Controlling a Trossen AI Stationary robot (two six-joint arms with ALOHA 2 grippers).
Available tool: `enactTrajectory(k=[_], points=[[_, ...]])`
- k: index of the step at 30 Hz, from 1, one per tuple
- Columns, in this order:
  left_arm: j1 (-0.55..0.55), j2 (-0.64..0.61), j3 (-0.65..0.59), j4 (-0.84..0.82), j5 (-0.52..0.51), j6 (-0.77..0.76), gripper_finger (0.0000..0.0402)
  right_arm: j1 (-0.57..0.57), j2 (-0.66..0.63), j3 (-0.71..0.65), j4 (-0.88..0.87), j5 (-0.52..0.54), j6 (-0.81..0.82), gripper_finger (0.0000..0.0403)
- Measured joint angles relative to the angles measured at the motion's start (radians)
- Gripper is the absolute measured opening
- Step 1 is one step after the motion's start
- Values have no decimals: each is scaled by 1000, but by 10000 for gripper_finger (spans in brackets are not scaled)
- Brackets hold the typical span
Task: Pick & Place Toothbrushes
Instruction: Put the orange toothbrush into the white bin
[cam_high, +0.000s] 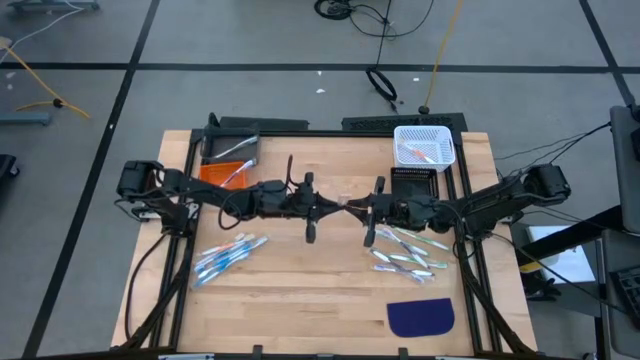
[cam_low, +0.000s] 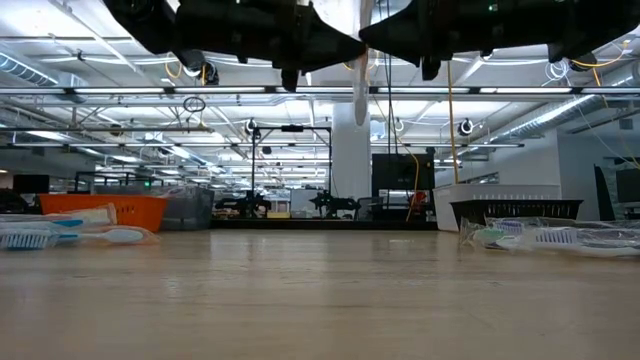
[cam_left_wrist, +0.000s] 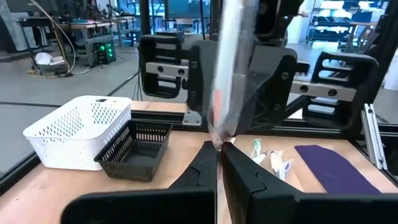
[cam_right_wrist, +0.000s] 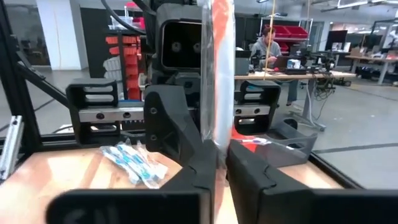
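Note:
One toothbrush (cam_low: 361, 75), in a clear wrapper with an orange accent, stands upright in the air over the table's middle. My left gripper (cam_high: 338, 206) and my right gripper (cam_high: 362, 208) meet there tip to tip, and both are shut on it. More toothbrushes lie flat on the wood. A blue-accented bunch (cam_high: 228, 255) lies at the near left. A green-accented bunch (cam_high: 408, 252) lies at the near right. My left gripper pinches the wrapped toothbrush (cam_left_wrist: 217, 132) between its two fingers, coming level from the table's left and lying across it. The toothbrush stands upright above the fingertips (cam_left_wrist: 205, 163), clear of the table. My right gripper pinches the same toothbrush (cam_right_wrist: 219, 138) between its two fingers, level from the table's right and across it, just opposite the left gripper. The wrapped stick rises upright from the fingertips (cam_right_wrist: 239, 163), and its lower end (cam_low: 361, 118) hangs free of the table.
An orange bin (cam_high: 225, 172) and a dark bin (cam_high: 232, 148) sit at the far left. A white basket (cam_high: 424, 145) holding toothbrushes and a black basket (cam_high: 412, 180) sit at the far right. A dark blue mat (cam_high: 420, 316) lies near the front right.

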Motion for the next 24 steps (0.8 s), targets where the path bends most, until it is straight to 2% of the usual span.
enactTrajectory(k=[5, 10, 18, 24], points=[[9, 0, 0, -11, 1, -45, 7, 0, 0, 0, -13, 7, -8, 10], [9, 0, 0, -7, -4, -45, 44, -1, -25, 0, -27, 15, -29, 10], [8, 0, 0, 2, -4, -60, 116, -2, -165, 0, -203, 152, -74, 9], [-2, 0, 0, -19, -4, -68, 139, -10, -294, 0, -409, 322, -94, 9]])
